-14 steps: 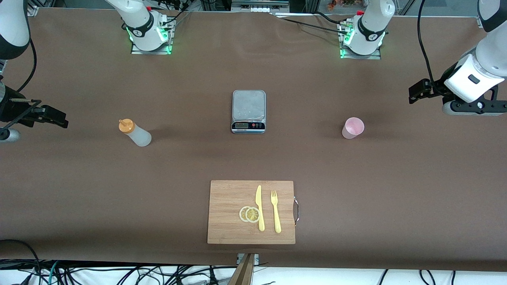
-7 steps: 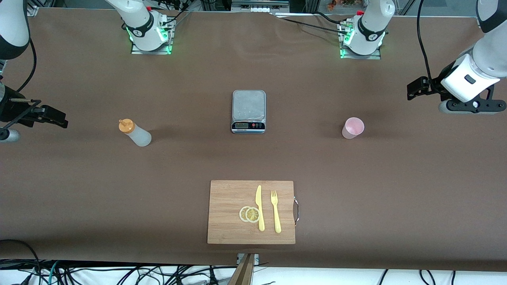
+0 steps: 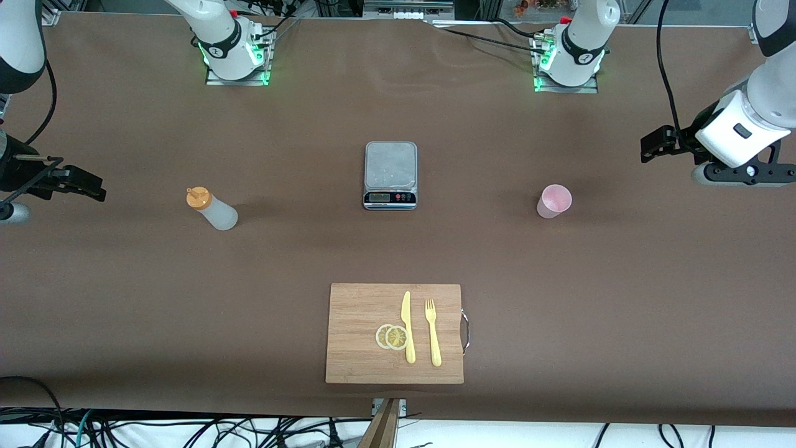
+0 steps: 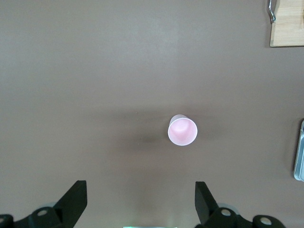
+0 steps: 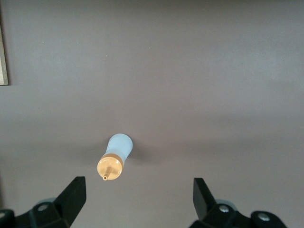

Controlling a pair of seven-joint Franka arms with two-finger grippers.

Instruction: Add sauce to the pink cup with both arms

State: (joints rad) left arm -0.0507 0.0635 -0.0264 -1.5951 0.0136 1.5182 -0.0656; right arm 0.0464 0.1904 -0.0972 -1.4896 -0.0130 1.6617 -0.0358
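The sauce bottle (image 3: pixel 211 210), whitish with an orange nozzle cap, stands on the table toward the right arm's end. It also shows in the right wrist view (image 5: pixel 115 156). The pale pink cup (image 3: pixel 553 201) stands upright toward the left arm's end and looks empty in the left wrist view (image 4: pixel 183 130). My left gripper (image 3: pixel 651 145) hovers over the table's end past the cup, open and empty (image 4: pixel 140 204). My right gripper (image 3: pixel 92 185) hovers over the table's other end past the bottle, open and empty (image 5: pixel 137 199).
A grey kitchen scale (image 3: pixel 390 175) sits mid-table between bottle and cup. A wooden cutting board (image 3: pixel 360 354), nearer the front camera, carries a yellow knife (image 3: pixel 407 326), a yellow fork (image 3: pixel 432 333) and two lemon slices (image 3: pixel 392 336).
The left arm's wrist drifted slightly and came back to about where it was. The right arm and the things on the table have not moved.
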